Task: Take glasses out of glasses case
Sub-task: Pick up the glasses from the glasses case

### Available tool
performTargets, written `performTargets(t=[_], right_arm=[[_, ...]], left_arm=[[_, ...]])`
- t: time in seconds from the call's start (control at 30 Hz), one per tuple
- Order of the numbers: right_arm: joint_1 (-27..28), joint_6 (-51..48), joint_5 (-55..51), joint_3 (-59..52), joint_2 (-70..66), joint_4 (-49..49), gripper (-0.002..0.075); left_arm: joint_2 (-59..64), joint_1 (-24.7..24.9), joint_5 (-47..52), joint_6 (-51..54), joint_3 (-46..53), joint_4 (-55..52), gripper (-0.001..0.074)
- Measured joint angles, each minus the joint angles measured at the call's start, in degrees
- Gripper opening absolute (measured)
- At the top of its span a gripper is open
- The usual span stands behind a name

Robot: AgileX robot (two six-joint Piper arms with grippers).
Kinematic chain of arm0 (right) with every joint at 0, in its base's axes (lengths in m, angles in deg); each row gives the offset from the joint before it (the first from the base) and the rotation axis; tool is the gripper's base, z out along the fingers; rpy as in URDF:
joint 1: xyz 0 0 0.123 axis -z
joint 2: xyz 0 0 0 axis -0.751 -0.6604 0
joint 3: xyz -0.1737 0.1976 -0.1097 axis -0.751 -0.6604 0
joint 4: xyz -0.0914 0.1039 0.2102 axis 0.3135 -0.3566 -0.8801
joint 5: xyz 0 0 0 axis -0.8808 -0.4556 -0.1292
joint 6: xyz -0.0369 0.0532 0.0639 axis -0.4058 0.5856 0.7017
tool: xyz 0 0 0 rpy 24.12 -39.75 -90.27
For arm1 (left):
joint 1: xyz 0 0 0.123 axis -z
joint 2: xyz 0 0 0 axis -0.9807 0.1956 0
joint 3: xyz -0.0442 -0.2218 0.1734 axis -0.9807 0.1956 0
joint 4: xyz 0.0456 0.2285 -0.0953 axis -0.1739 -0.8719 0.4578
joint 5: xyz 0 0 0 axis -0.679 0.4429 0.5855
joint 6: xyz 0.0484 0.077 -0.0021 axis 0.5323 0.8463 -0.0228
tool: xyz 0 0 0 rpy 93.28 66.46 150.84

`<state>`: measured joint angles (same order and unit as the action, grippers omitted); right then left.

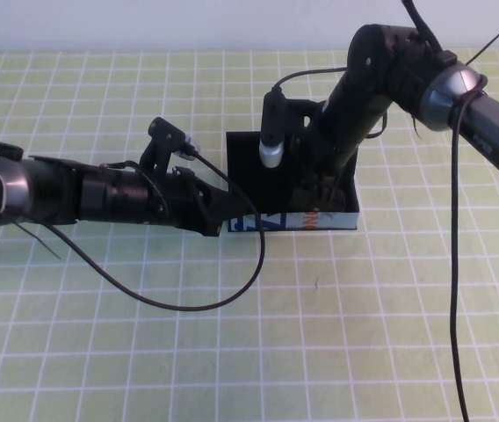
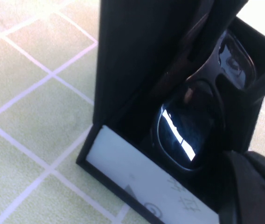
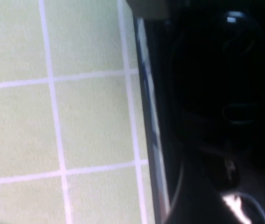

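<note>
From above, the glasses case sits open mid-table on the green checked cloth. The left gripper presses against its left end; whether it is clamped I cannot tell. The right gripper reaches down inside the case, jaws spread wide. The left wrist camera shows the glasses lying in the case. The right wrist camera shows the case's pale edge and dark interior, with bright reflections, beside the cloth.

The glasses look like glossy black plastic, with smooth dark lenses that catch bright reflections. The glasses case has matt black walls and lid; its white front panel looks smooth, like printed card. The table cover is matt pale green with a white grid.
</note>
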<state>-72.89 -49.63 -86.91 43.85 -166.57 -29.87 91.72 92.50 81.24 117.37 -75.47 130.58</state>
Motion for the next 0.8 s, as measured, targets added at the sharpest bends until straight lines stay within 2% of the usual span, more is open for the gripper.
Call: performTargets(t=[0.8], right_arm=[[-0.5, 3.1, 3.4, 0.0, -0.7, 2.8, 0.0318]], left_arm=[[0.0, 0.0, 0.3, -0.1, 0.0, -0.4, -0.0004]])
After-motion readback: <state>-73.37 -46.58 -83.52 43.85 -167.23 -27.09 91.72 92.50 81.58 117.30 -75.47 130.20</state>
